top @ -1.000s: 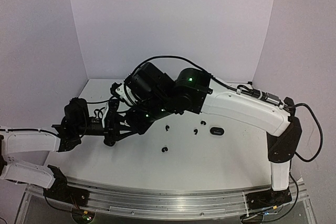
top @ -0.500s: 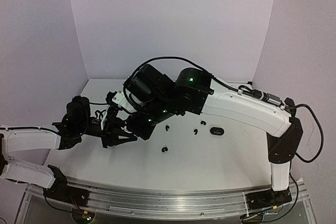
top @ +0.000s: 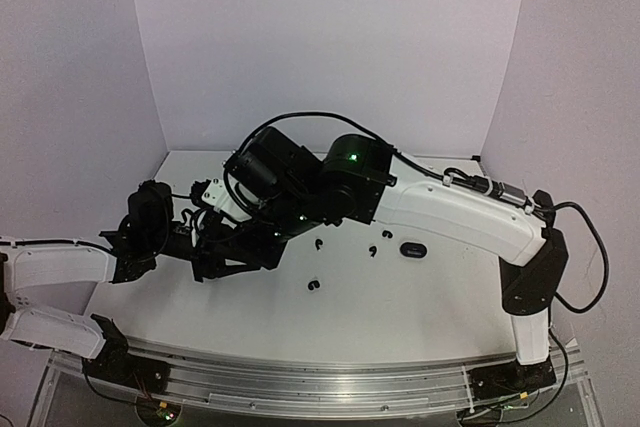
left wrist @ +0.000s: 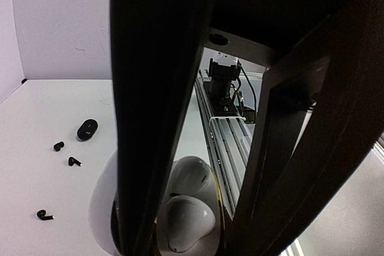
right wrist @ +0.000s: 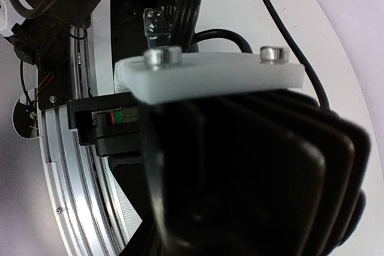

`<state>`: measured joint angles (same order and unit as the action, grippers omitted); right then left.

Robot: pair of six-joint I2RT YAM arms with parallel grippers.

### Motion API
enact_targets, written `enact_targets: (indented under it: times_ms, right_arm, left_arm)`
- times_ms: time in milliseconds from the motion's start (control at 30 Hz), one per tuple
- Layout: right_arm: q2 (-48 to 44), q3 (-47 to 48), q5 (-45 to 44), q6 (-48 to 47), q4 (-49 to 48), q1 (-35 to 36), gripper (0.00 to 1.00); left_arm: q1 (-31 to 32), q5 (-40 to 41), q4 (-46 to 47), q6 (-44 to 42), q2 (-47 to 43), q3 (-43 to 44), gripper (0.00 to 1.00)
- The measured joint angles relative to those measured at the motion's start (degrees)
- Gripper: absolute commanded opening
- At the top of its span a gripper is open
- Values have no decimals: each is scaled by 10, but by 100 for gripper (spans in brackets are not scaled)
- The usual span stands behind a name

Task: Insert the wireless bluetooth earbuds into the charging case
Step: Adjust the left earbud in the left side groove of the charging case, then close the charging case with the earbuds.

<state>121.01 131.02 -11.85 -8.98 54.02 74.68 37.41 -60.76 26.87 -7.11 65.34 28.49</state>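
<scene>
My left gripper (left wrist: 201,223) is shut on an open white charging case (left wrist: 103,203); its dark fingers (left wrist: 150,148) cross the left wrist view. Two white earbuds (left wrist: 191,177) lie in the case's wells. From above, the left gripper (top: 214,251) sits at the table's left, and the right gripper (top: 222,231) hangs right over it, lost among black parts. The right wrist view is filled by the left arm's black finned body (right wrist: 252,172), so the right jaws do not show. Loose black earbuds (top: 319,244) (top: 314,286) lie mid-table, and more show in the left wrist view (left wrist: 58,145) (left wrist: 74,161).
A shut black case (top: 412,249) (left wrist: 87,129) lies right of centre, with two black earbuds (top: 372,250) beside it. The aluminium rail (top: 320,379) runs along the near edge. White walls close in the table's back and sides.
The right arm's wrist has barely moved, still over the left gripper. The left gripper has stayed shut on the white case, almost in place.
</scene>
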Motion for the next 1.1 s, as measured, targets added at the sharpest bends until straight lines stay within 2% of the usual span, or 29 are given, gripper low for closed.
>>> enact_targets:
  times_ms: [167,467,700,867,1100]
  right_arm:
    - [0,0,-8,3,-5,1,40]
    - [-15,-14,-4,21,-42,3,42]
    - [-109,-106,3,66,-115,0,41]
    - [-175,-172,-15,130,-157,-13,35]
    - [-172,-209,-92,226,-172,-42,34]
  left_arm:
    - [0,3,-1,9,0,0,0]
    - [0,16,-3,17,-1,5,0]
    - [2,54,-9,7,-4,6,0]
    - [2,80,-24,-51,-8,7,0]
    - [2,100,-57,-154,-10,16,0]
